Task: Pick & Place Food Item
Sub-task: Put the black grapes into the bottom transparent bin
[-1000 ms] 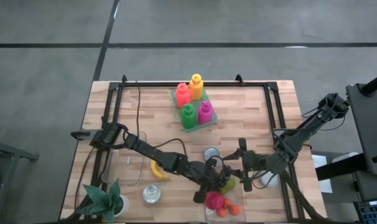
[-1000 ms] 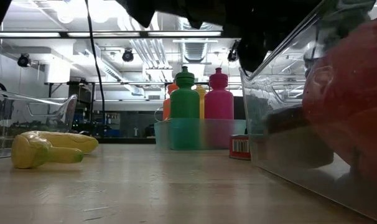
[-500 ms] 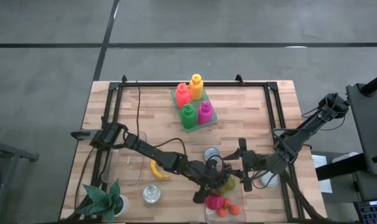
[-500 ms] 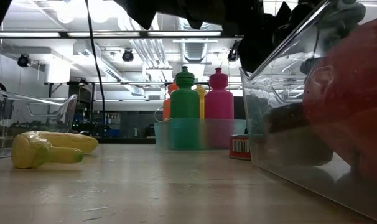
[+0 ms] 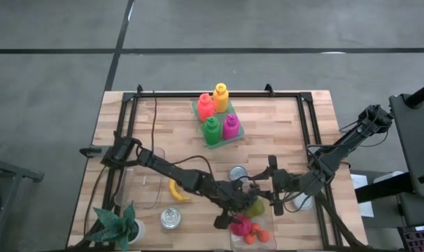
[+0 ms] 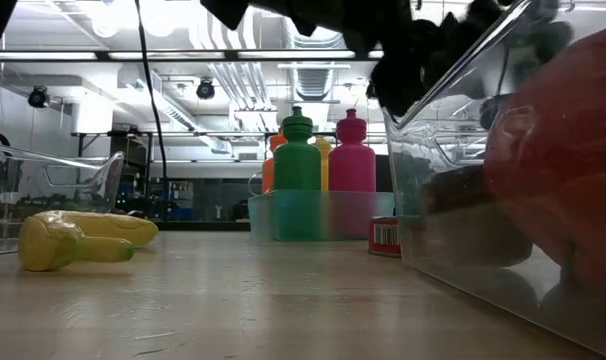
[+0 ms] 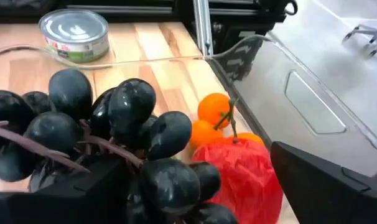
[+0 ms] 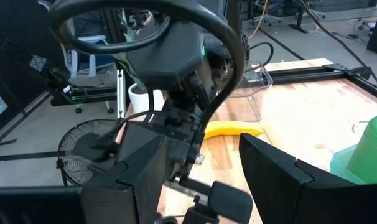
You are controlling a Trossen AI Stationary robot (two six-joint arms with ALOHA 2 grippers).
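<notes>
A bunch of dark grapes lies between the spread fingers of my left gripper, over the clear container near the table's front edge. The same gripper stands open above that container. In the low view a dark mass rests on the container's floor beside a red item. Beside the grapes sit the red item and small oranges. My right gripper waits open just right of the container, fingers empty. My left gripper has its fingers on either side of the grape bunch, slanting down from the table's left. The bunch overlaps the one finger in the wrist view. I cannot tell whether that finger touches the grapes. The other finger stands clear.
A tin can stands just behind the container. A banana lies to the left, next to another clear box. Coloured bottles in a tray stand at the back. A plant and a second tin sit front left.
My left gripper has opened above the container and tipped a little, staying in place. The dark grapes are still up at that gripper, above the container. My right gripper has kept still.
</notes>
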